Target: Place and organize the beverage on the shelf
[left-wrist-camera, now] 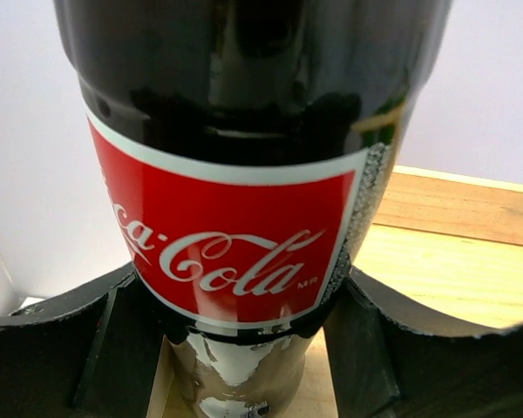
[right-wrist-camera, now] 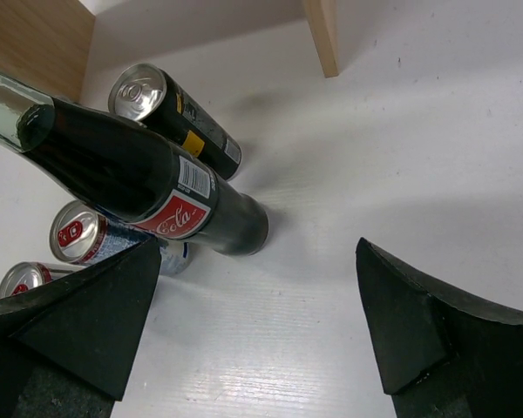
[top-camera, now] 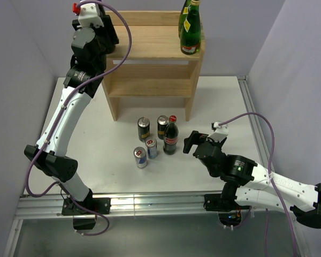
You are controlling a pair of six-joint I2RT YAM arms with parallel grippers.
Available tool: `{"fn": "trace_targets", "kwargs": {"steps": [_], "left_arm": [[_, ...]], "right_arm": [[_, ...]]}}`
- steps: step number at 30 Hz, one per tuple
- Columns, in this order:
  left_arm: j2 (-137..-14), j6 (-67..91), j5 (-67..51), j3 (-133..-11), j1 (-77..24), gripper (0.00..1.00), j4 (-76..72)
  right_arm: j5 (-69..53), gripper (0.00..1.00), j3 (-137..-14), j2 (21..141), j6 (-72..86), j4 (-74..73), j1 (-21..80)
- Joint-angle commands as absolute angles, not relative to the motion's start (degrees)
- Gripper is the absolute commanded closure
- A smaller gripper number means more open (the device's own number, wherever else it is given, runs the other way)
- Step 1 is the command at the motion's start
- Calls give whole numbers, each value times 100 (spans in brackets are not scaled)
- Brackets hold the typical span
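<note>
The light wooden shelf (top-camera: 155, 45) stands at the back of the table. My left gripper (top-camera: 106, 33) is at the left end of its top tier, shut on a Coca-Cola bottle (left-wrist-camera: 235, 235) held upright; in the top view my arm hides most of this bottle. The left wrist view shows the shelf top (left-wrist-camera: 453, 261) behind it. Two green bottles (top-camera: 191, 27) stand on the top tier's right end. On the table stand another Coca-Cola bottle (top-camera: 171, 136) (right-wrist-camera: 148, 187) and several cans (top-camera: 143, 128). My right gripper (top-camera: 195, 142) (right-wrist-camera: 257, 287) is open and empty just right of that bottle.
The lower shelf tier holds nothing. Grey walls close in on both sides. A metal rail (top-camera: 150, 203) runs along the table's near edge. Bare white table (top-camera: 230, 101) lies right of the shelf.
</note>
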State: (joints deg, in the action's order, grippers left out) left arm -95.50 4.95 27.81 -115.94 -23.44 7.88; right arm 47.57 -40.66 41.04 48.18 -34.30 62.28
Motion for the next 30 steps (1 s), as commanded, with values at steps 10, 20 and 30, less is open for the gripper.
{"fn": "trace_targets", "kwargs": {"steps": [10,20,30], "left_arm": [[-9430,202,2857,-11681,-2426,25,466],[-9457,193,2918,-11645,-2443,23,448],[-9001,360,2997,-11454,-2733,1,861]], "right_arm": [[5036,0,-4008,3982,4922,-3445,6258],[5054,0,-3973,3938,4913,-3437,6258],[4914,0,-4069,4034,4641,-3174,6258]]}}
